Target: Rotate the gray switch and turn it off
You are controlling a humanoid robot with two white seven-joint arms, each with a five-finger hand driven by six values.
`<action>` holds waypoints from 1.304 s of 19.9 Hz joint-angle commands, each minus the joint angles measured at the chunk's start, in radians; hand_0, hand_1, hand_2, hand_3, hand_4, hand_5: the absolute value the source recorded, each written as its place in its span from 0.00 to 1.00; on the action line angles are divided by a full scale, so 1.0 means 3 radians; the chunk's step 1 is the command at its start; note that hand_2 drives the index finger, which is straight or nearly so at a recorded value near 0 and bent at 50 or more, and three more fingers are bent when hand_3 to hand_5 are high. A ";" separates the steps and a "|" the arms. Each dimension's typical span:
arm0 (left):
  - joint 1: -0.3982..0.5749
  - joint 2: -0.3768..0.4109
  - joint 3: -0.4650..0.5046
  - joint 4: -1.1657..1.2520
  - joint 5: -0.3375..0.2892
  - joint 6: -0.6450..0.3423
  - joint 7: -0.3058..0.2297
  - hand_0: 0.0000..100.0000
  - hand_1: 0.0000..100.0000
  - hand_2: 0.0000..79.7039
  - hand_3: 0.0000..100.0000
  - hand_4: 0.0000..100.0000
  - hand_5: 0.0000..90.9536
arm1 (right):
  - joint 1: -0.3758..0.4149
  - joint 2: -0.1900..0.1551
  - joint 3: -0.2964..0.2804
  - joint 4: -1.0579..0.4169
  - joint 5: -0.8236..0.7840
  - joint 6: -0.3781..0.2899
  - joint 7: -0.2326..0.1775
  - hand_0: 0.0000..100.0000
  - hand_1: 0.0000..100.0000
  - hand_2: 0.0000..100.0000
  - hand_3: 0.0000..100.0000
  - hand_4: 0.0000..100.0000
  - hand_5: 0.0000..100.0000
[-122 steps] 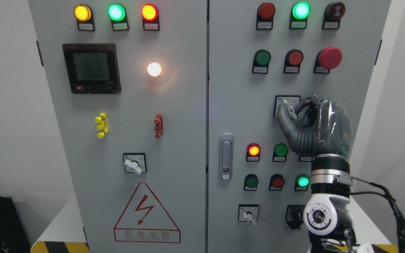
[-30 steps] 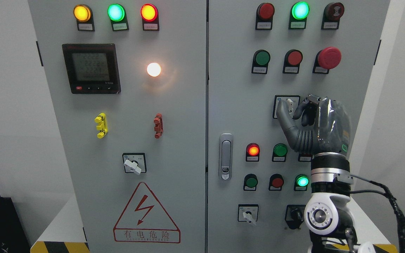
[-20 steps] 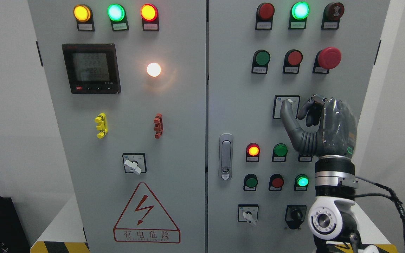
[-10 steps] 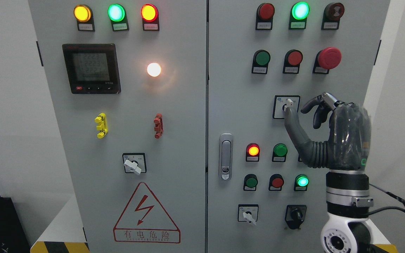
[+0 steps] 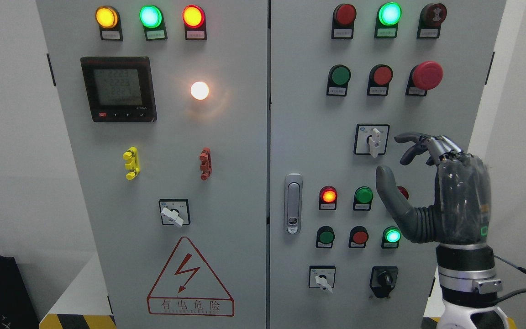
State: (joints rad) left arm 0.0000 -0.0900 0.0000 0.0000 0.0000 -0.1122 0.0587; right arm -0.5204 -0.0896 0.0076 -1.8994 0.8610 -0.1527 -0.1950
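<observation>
The gray rotary switch [image 5: 373, 140] sits in a black-framed plate on the right cabinet door. Its white-gray lever stands upright, pointing straight down. My right hand [image 5: 397, 157] is below and to the right of the switch, apart from it. Its fingers [image 5: 416, 141] are partly curled and the thumb [image 5: 388, 187] points up; it holds nothing. The left arm does not show.
Coloured buttons and lamps surround the switch: a red mushroom button [image 5: 427, 75] above, a lit red lamp [image 5: 328, 195] and green button [image 5: 364, 195] below. Two more rotary switches [image 5: 322, 279] [image 5: 384, 278] sit lower. A door handle [image 5: 293, 203] is at the left.
My right hand turned the lever from tilted to upright, then let go. It has drawn back to the right, with its fingers opening.
</observation>
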 commanded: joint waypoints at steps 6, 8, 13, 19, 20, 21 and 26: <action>-0.0031 0.0003 0.0026 -0.0082 0.0066 0.0001 0.0004 0.12 0.39 0.00 0.00 0.00 0.00 | 0.0287 -0.0310 -0.0061 -0.0249 -0.0022 -0.0104 0.0006 0.26 0.17 0.06 0.09 0.00 0.00; -0.0031 0.0003 0.0026 -0.0082 0.0066 0.0001 -0.0001 0.12 0.39 0.00 0.00 0.00 0.00 | 0.0323 -0.0310 -0.0061 -0.0260 -0.0047 -0.0135 0.0006 0.25 0.17 0.06 0.09 0.00 0.00; -0.0031 -0.0002 0.0026 -0.0082 0.0066 0.0001 0.0004 0.12 0.39 0.00 0.00 0.00 0.00 | 0.0405 -0.0320 -0.0061 -0.0270 -0.0047 -0.0166 0.0001 0.25 0.18 0.08 0.11 0.00 0.00; -0.0031 -0.0002 0.0026 -0.0082 0.0066 0.0001 -0.0001 0.12 0.39 0.00 0.00 0.00 0.00 | 0.0400 -0.0320 -0.0061 -0.0275 -0.0048 -0.0161 0.0006 0.23 0.20 0.09 0.12 0.00 0.00; -0.0031 -0.0002 0.0026 -0.0082 0.0066 0.0001 -0.0001 0.12 0.39 0.00 0.00 0.00 0.00 | 0.0400 -0.0320 -0.0061 -0.0275 -0.0053 -0.0161 0.0006 0.23 0.20 0.09 0.12 0.01 0.00; -0.0031 -0.0002 0.0026 -0.0082 0.0066 0.0001 -0.0001 0.12 0.39 0.00 0.00 0.00 0.00 | 0.0400 -0.0320 -0.0061 -0.0275 -0.0053 -0.0161 0.0006 0.23 0.21 0.09 0.12 0.01 0.00; -0.0031 -0.0002 0.0026 -0.0082 0.0066 0.0001 -0.0001 0.12 0.39 0.00 0.00 0.00 0.00 | 0.0400 -0.0320 -0.0071 -0.0275 -0.0053 -0.0156 0.0006 0.23 0.21 0.09 0.14 0.02 0.00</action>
State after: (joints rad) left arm 0.0000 -0.0898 0.0000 0.0000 0.0000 -0.1138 0.0590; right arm -0.4032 -0.1754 0.0009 -1.9726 0.8457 -0.2006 -0.1932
